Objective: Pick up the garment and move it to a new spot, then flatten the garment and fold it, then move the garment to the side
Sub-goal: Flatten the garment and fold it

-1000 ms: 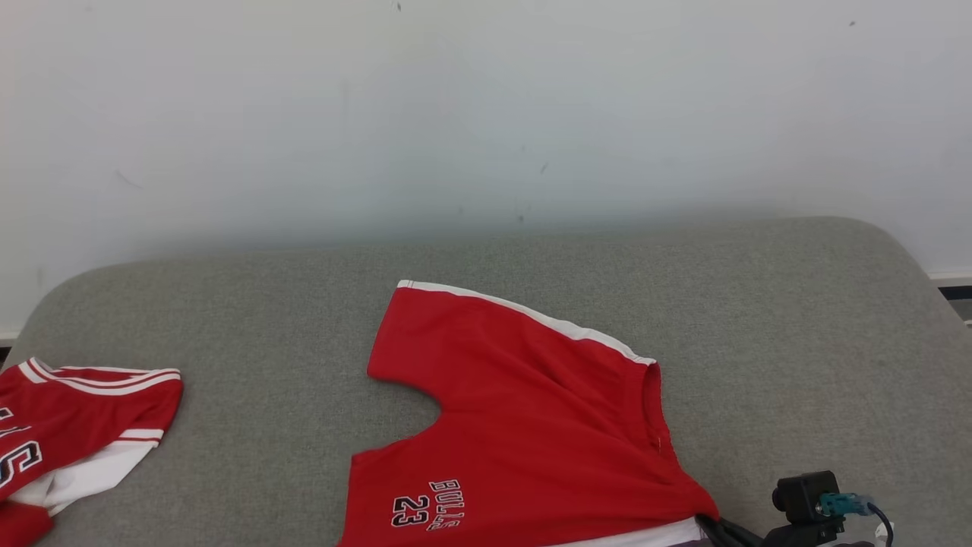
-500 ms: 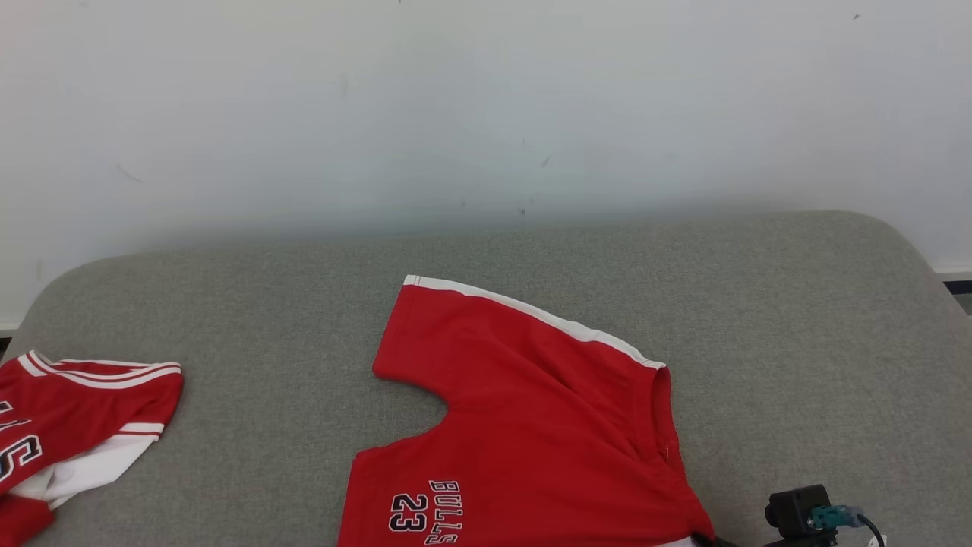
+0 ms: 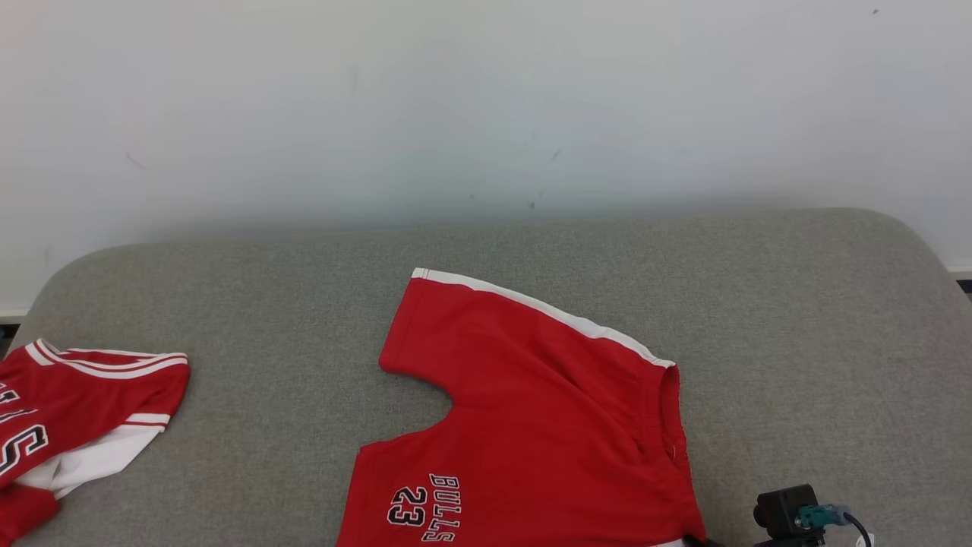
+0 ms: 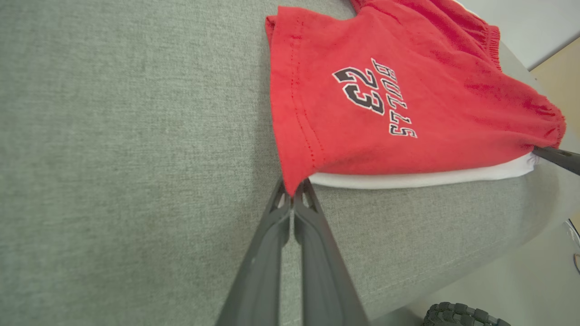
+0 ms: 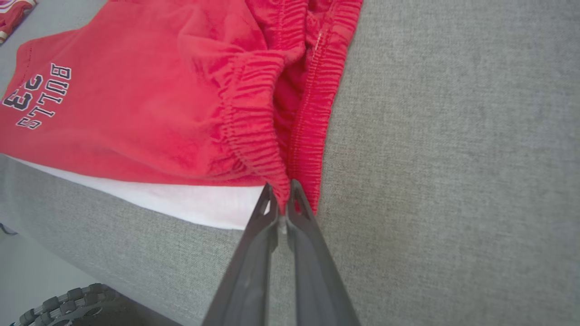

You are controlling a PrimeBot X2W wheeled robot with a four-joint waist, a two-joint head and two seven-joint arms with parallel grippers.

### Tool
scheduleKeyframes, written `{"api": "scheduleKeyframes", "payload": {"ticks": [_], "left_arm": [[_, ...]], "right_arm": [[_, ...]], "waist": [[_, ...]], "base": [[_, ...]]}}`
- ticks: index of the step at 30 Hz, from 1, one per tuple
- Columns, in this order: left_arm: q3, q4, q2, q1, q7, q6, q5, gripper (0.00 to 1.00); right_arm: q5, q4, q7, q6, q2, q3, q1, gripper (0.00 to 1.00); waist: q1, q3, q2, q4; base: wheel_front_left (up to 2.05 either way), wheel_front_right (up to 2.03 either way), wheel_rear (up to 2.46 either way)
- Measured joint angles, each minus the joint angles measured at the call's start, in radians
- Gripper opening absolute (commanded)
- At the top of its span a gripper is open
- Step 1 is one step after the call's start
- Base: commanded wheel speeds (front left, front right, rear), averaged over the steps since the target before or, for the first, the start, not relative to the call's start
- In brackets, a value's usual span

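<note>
Looked onto a white wall (image 3: 486, 91), flecked with a few small dark marks. Below it, met a wide grey fabric cushion (image 3: 797, 319) with rounded far corners, spanning almost the whole width. Noted a pale skirting strip (image 3: 959, 272) at the wall's foot on the right, and pale floor (image 4: 512, 276) beneath the cushion's front edge. Found the light soft and even, with faint shading along the wall's base.

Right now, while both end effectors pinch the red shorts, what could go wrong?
The left end effector grips only the hem corner of the red shorts; it may slip.
The right end effector pinches one waistband fold, so the layers could bunch.
The shorts lie near the front edge of the grey cushion and may slide off.
</note>
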Motion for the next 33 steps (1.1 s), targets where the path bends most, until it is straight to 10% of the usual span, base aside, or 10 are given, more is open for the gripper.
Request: {"api": "scheduleKeyframes", "payload": {"ticks": [13, 25, 33], "left_arm": [[0.052, -0.033, 0.025, -0.167, 0.03, -0.054, -0.011, 0.0], [0.229, 0.091, 0.081, -0.801, 0.203, -0.099, -0.066, 0.0], [0.342, -0.007, 0.066, -1.14, 0.092, -0.107, -0.035, 0.0]], "right_arm": [[-0.029, -0.007, 0.091, 0.0, 0.049, 0.03, -0.234, 0.0], [-0.078, 0.164, 0.277, -0.006, 0.159, -0.006, -0.948, 0.0], [-0.159, 0.09, 0.037, -0.012, 0.161, -0.105, -1.35, 0.0]], "waist": [[0.0, 0.053, 0.0, -0.041], [0.0003, 0.191, 0.0002, -0.078], [0.0, 0.305, 0.0, -0.062]], "base": [[0.0, 0.0, 0.0], [0.0, 0.0, 0.0], [0.0, 0.0, 0.0]]}}
